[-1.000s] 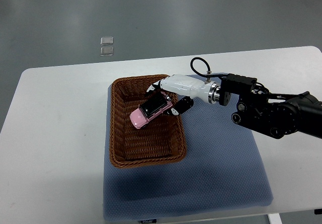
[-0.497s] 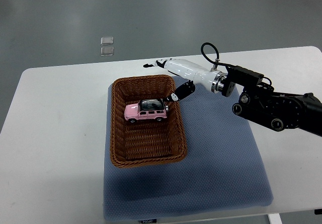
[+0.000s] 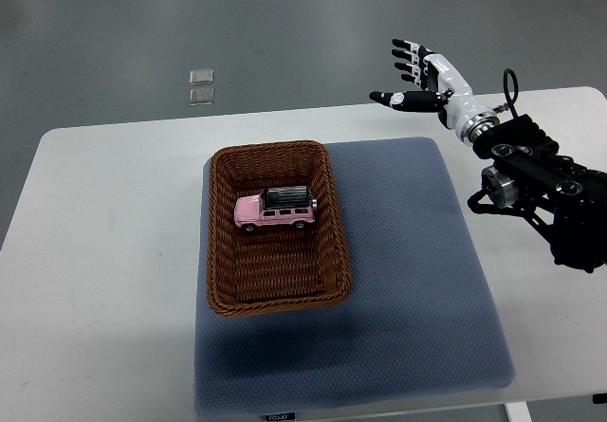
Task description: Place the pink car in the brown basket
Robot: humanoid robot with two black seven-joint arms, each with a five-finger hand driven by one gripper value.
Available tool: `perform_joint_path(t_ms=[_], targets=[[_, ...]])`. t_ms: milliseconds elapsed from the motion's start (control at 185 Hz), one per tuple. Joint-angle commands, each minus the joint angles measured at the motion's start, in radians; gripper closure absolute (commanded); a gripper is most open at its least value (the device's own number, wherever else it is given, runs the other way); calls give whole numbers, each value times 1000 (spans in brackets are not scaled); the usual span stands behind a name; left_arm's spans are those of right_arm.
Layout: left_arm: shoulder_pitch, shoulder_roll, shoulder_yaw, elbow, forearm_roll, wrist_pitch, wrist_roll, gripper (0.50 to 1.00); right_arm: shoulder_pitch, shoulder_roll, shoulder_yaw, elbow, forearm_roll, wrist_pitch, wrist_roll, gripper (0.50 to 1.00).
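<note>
The pink car (image 3: 275, 210) sits on its wheels inside the brown basket (image 3: 272, 292), in the far half of it, lying crosswise with its black roof up and its nose toward the basket's left wall. Nothing touches it. The basket itself rests on the left part of a blue-grey mat (image 3: 408, 289), its left rim lying just inside the mat's edge.

The right hand (image 3: 417, 76) is well away from the basket, up and off to the right of it, lifted past the far edge of the surface so that the grey floor shows behind it. Its fingers (image 3: 406, 54) are spread wide, dark-tipped, the thumb held apart pointing back toward the basket, and it holds nothing. Its black arm runs down to the right edge of the view, well right of the basket.

On the floor beyond the basket lie two small clear squares (image 3: 201, 86), one just behind the other.
</note>
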Motion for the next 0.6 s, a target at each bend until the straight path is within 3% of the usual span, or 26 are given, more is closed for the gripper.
perform_joint_path(t_ms=[0,265,595], targets=[[0,0,0,1,0,0,0,500,-18,-12,8,-9,170,2,-6,597],[0,0,0,0,0,0,0,500,-47,-45,8,-16,437,11,-7,597],[0,0,0,-2,0,0,0,500,-85,-42,7,-12,451,6,2,581]])
